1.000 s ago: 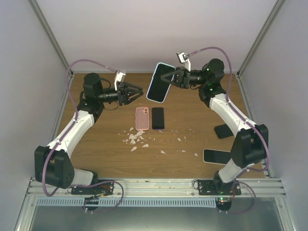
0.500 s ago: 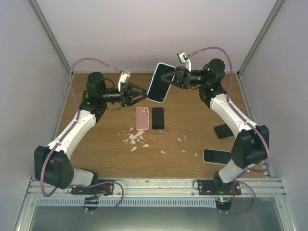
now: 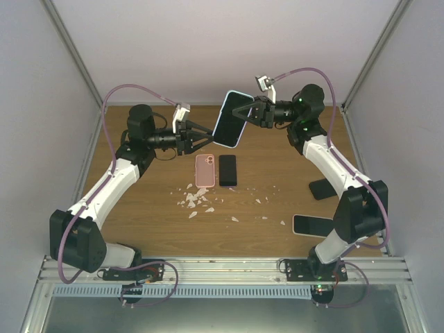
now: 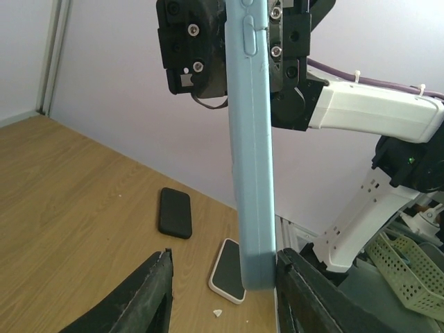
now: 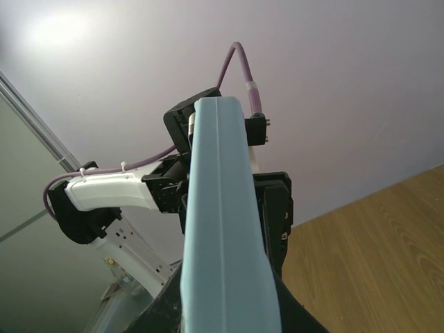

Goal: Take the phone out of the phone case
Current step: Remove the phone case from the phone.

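Note:
The phone (image 3: 231, 119), black screen showing, sits inside a light blue phone case (image 4: 251, 173) and hangs tilted in the air above the back of the table. My right gripper (image 3: 251, 112) is shut on the case's upper part; in the right wrist view the blue case (image 5: 225, 243) fills the space between the black fingers (image 5: 286, 208). My left gripper (image 3: 207, 133) is open. Its jaws straddle the case's lower end, which rests against the right finger (image 4: 298, 284), with a gap to the left finger (image 4: 149, 291).
A pink-cased phone (image 3: 205, 170) and a black phone (image 3: 227, 170) lie side by side mid-table, with white scraps (image 3: 196, 199) in front of them. Another black phone (image 3: 321, 187) and a white-rimmed phone (image 3: 312, 225) lie at the right. A green basket (image 4: 402, 267) stands beyond the table.
My left gripper has moved right, and its open fingers have come up around the lower end of the held case. The right arm and the phone have barely shifted.

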